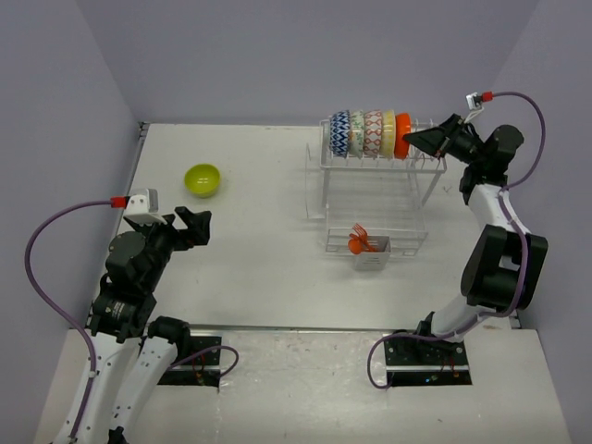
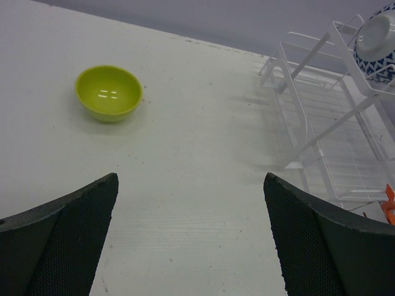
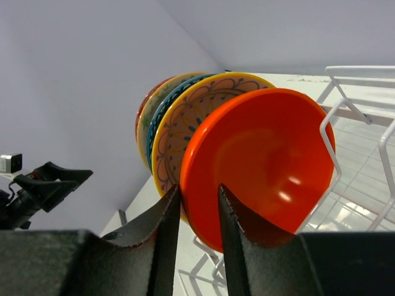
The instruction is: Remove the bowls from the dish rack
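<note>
Orange, glossy: end bowl (image 3: pixel 265 172) of the row, set on edge in the top slots of the dish rack (image 3: pixel 358 69). Opens toward the right arm. No true long axis, being round; widest across the rim, which stands upright, with the axis through the hollow level and along the row. Packed face to back against four more bowls (image 1: pixel 364 132), each kept upright by the slots.

Right pincer (image 3: pixel 197 191): straddles the near rim, one finger (image 3: pixel 160 240) behind the bowl, the other inside the hollow, gap narrow. Cannot tell whether clamped or just short of touching. Probably chosen because only this bowl has a free face.

Lime-green bowl (image 1: pixel 203 179): mouth up on the table (image 1: pixel 268 268), well apart from the rack, likely unloaded.

Left pincer (image 1: pixel 198 225): above the table, fingers wide apart, holding nothing.
</note>
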